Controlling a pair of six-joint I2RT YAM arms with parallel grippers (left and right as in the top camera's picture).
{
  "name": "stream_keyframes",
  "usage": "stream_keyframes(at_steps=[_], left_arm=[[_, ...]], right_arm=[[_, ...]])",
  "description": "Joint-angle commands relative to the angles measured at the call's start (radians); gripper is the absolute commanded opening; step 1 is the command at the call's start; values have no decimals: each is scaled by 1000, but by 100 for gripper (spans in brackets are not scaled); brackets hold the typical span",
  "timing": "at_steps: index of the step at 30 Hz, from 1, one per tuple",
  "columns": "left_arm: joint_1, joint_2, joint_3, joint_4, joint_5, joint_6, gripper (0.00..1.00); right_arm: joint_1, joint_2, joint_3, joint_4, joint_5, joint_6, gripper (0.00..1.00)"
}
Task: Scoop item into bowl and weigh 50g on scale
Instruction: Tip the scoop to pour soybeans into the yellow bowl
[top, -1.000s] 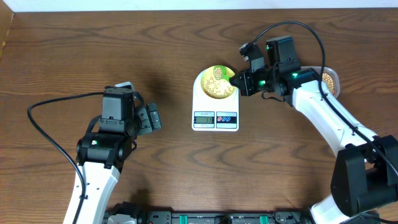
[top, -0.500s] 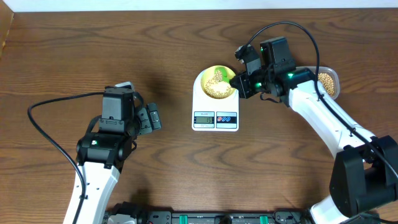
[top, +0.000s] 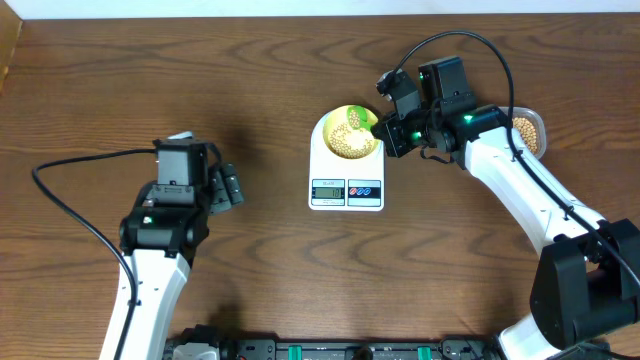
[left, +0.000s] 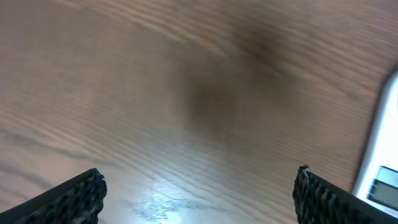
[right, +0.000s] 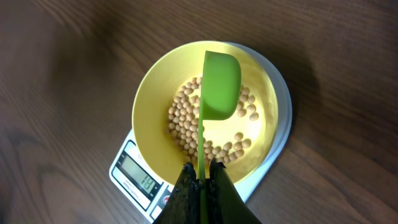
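A pale yellow bowl (top: 330, 122) (right: 155, 106) stands on the white scale (top: 346, 190) (right: 134, 171), and a layer of tan beans (top: 345, 142) (right: 186, 118) covers its bottom. My right gripper (top: 385, 132) (right: 201, 163) is shut on the thin handle of a green scoop (top: 362, 120) (right: 221, 84). The scoop hangs over the bowl, its opening up, and I see beans in it. My left gripper (top: 232, 187) (left: 199, 186) stands open over bare wood, well left of the scale. Nothing is between its fingers (left: 74, 199).
A clear tub of beans (top: 528, 130) sits at the right, partly hidden behind my right arm. The scale's corner (left: 382, 180) shows at the right edge of the left wrist view. Cables trail from both arms.
My left arm has drawn back to the left, away from the scale. My right gripper has stayed in place with the scoop.
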Motion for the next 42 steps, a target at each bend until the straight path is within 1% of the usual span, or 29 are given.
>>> stream_keyframes(at_steps=[1,13,18,22,27,31,35,42], left_arm=[[51,18,-1,0,-32,-2,98],[261,20,-1,76,-32,-2,98],[352,20,-1,92,-33,-2,98],[397,20,-1,90,-33,-2,98],[412,20,-1,90,-33,-2,98],[412,20,-1,90,-33,-2,98],[412,20,-1,90,-33,-2,98],[412,20,-1,90,-33,-2,98]], right_arm=[[10,-22,21,-3,3,-23,1],[11,-22,21,-18,4,-109,1],[16,-22,21,-31,5,-204,1],[34,-23,21,-35,5,-257,1],[80,-26,21,-44,85,-343,1],[116,-32,21,-45,177,-359,1],[135,-39,21,-45,213,-389,1],[141,-60,21,-70,278,-389,1]])
